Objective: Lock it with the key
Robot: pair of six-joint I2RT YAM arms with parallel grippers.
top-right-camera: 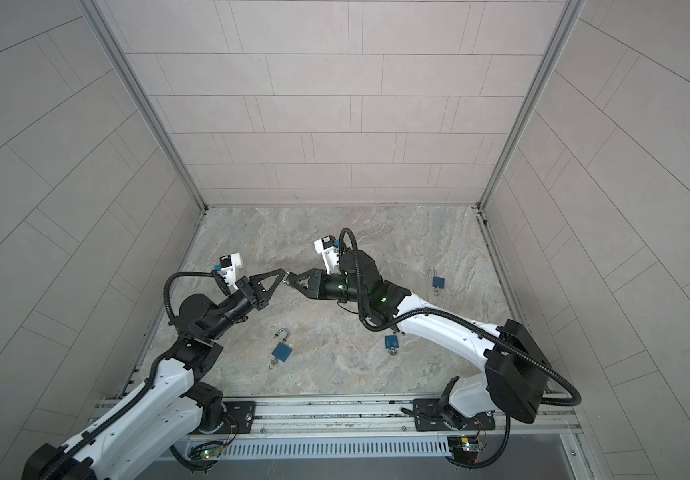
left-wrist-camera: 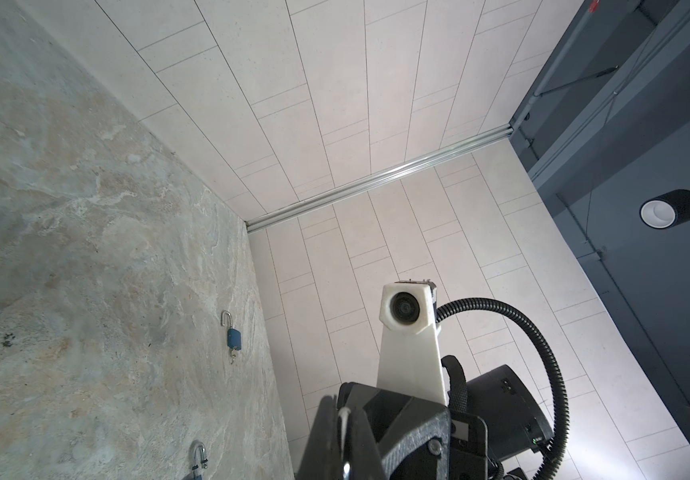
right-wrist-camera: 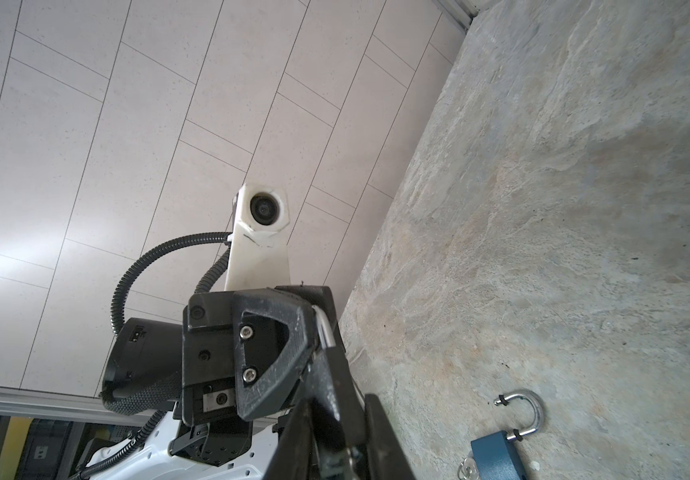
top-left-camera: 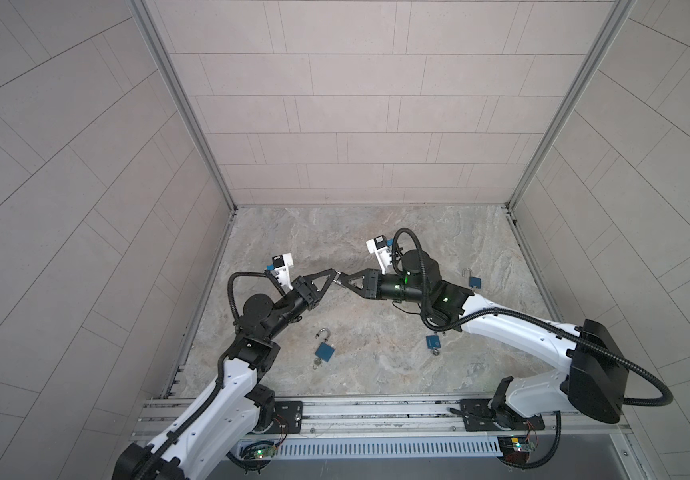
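Where the two arms meet above the grey marbled stone table, the black left gripper and the black right gripper stand tip to tip. The left gripper is pinched tight on a small silver metal piece, too small to tell if it is the key. The right gripper is narrow, and I cannot tell if it grips anything. The first blue square padlock lies on the table well apart from the left gripper, back toward that arm's own foot. Its silver hoop is open and a little silver key sticks out of its bottom. The second blue square padlock lies behind the right gripper, half under that arm. The third blue square padlock, hoop open, lies far behind the right gripper, past the arm.
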